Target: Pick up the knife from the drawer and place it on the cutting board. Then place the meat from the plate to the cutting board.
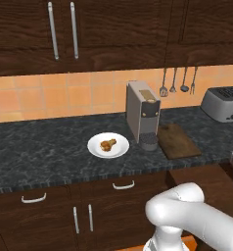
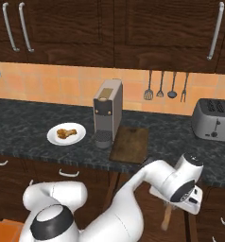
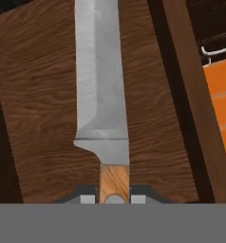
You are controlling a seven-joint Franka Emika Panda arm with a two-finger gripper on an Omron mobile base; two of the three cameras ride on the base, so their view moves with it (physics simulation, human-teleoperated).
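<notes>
We have the knife clamped by its wooden handle, the claw closed on it right at the base of the blade, so the grey blade runs straight out ahead of the claw over the wooden floor of the open drawer. In the right base view the claw hangs low in front of the cabinets, below the edge of the countertop, with the knife's handle sticking down beneath it.

The step in hand, as we judge it, is carrying the knife up to the cutting board. The board lies above the claw and off to its left, up on the counter, just beside the grey coffee machine. Beyond that machine, farther left of the claw, the chicken drumstick sits on the white plate, untouched for now.

To do this well, we should first lift straight up until the blade clears the drawer's front and the counter edge, since swinging sideways too early could catch the blade on the stone lip. We grip where handle meets blade, so the knife may pivot between the fingers if we move sharply; a slow, level carry seems wise. We should come in over the bare middle of the board, keeping clear of the coffee machine, lower until the blade lies nearly flat, and only then let go. The toaster stands well to the right and should not trouble us.
</notes>
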